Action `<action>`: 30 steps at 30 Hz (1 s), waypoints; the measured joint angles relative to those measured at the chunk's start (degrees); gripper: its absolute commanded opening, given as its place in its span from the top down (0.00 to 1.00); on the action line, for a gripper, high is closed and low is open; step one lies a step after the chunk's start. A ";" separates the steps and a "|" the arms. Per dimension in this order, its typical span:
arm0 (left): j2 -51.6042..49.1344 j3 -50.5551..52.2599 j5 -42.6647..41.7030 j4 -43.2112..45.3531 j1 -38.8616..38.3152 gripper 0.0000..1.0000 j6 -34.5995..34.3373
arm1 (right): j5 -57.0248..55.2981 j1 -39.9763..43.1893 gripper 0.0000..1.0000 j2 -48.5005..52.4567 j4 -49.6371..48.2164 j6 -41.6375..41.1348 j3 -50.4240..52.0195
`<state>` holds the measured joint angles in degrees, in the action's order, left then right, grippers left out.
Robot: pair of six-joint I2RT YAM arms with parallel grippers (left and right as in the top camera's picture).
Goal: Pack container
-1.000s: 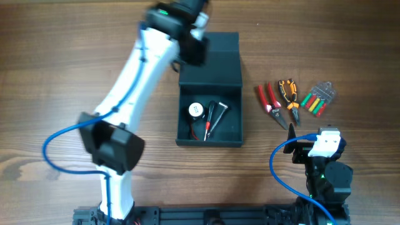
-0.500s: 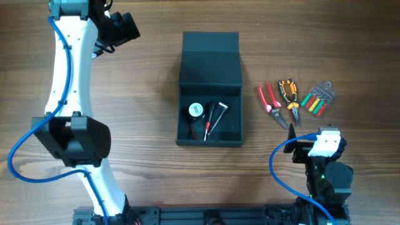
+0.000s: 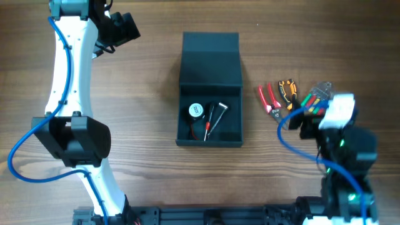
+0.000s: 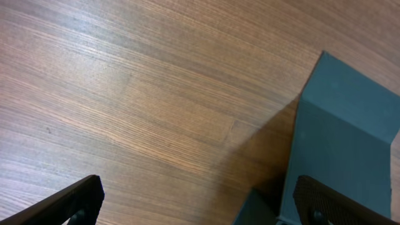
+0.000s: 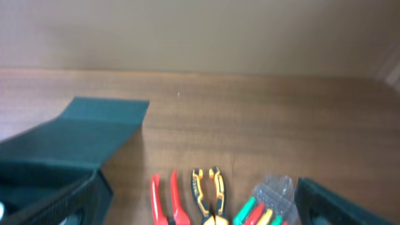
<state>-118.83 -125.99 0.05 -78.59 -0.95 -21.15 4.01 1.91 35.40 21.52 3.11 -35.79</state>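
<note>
The dark teal-grey container (image 3: 210, 134) stands mid-table with its lid (image 3: 210, 59) open. Inside lie a white round item (image 3: 196, 110) and slim black, red and silver tools (image 3: 215, 119). My left gripper (image 3: 125, 26) hovers far to the upper left, open over bare wood (image 4: 200, 212), with the lid (image 4: 350, 144) at its right. My right gripper (image 3: 304, 120) is open above the tools right of the box. Red pliers (image 5: 164, 200), yellow-black pliers (image 5: 209, 197) and a clear pack of coloured screwdrivers (image 5: 269, 200) show between its fingers (image 5: 344, 203).
The red pliers (image 3: 267, 99), orange-black pliers (image 3: 287, 90) and screwdriver pack (image 3: 320, 94) lie side by side right of the container; my right arm partly covers the pack. The left arm's white links (image 3: 69, 81) stretch along the table's left side.
The left arm swung from the container's lid to the far upper left and its jaws opened. The right arm then moved forward over the pliers and screwdriver pack.
</note>
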 measured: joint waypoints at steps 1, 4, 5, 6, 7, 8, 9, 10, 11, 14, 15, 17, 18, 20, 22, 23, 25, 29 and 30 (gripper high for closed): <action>0.00 0.00 -0.11 -0.11 0.00 0.00 0.00 | 0.81 0.00 0.00 8.00 7.50 0.94 -9.01; 0.00 0.02 -0.15 -0.17 0.00 0.00 0.00 | 2.40 0.00 0.00 26.01 22.43 2.23 -30.51; 0.02 -0.02 -0.13 -0.17 0.00 0.00 0.00 | 2.60 0.00 0.00 30.64 26.10 2.58 -36.35; 0.00 0.00 -0.13 -0.11 0.00 0.00 0.00 | 2.82 0.00 0.00 34.71 29.07 2.62 -42.03; 0.00 -0.02 -0.13 -0.11 0.00 0.00 0.00 | 2.97 0.00 0.00 37.51 29.29 2.60 -45.13; 0.00 -0.02 -0.13 -0.09 0.00 0.00 0.00 | 3.08 0.00 0.00 39.69 29.29 2.60 -47.50; 0.00 -0.02 -0.15 -0.07 0.00 0.00 0.00 | 3.10 0.00 0.00 40.48 29.55 2.60 -48.02; 0.00 0.00 -0.13 -0.09 0.00 0.00 0.00 | 3.10 0.00 0.00 40.70 30.23 2.60 -48.04; 0.00 -0.02 -0.15 -0.07 0.00 0.00 0.00 | 3.13 0.00 0.00 40.79 30.82 2.60 -48.04; 0.00 -0.02 -0.13 -0.09 0.00 0.00 0.00 | 3.76 0.00 0.00 40.96 33.20 2.60 -48.09; 0.00 -0.02 -0.15 -0.09 0.00 0.00 0.00 | 3.91 0.00 0.00 41.62 34.80 2.62 -48.24; 0.00 -0.02 -0.15 -0.09 0.00 0.00 0.00 | 4.13 0.00 0.00 44.63 38.64 3.08 -48.70; 0.00 0.00 -0.13 -0.09 0.00 0.00 0.00 | 4.13 0.00 0.00 47.56 41.03 3.52 -48.78; 0.00 -0.02 -0.15 -0.09 0.00 0.00 0.00 | 4.13 0.00 0.00 52.22 44.52 4.50 -48.81; 0.00 -0.02 -0.15 -0.07 0.00 0.00 0.00 | 4.15 0.00 0.00 56.54 45.64 4.76 -48.81; 0.00 -0.02 -0.13 -0.09 0.00 0.00 0.00 | 4.15 0.00 0.00 58.25 45.38 4.79 -48.81; 0.00 -0.02 -0.13 -0.09 0.00 0.00 0.00 | 4.13 0.00 0.00 60.35 43.06 4.98 -48.81; 0.00 0.00 -0.13 -0.11 0.00 0.00 0.00 | 2.99 0.35 0.00 60.81 40.61 4.42 -48.81; 0.00 -0.02 -0.15 -0.09 0.00 0.00 0.00 | 2.54 0.98 0.00 61.13 40.61 4.07 -48.81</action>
<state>-118.83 -126.02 -0.10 -78.67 -0.95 -21.15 6.55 2.90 96.53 62.13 7.18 -84.60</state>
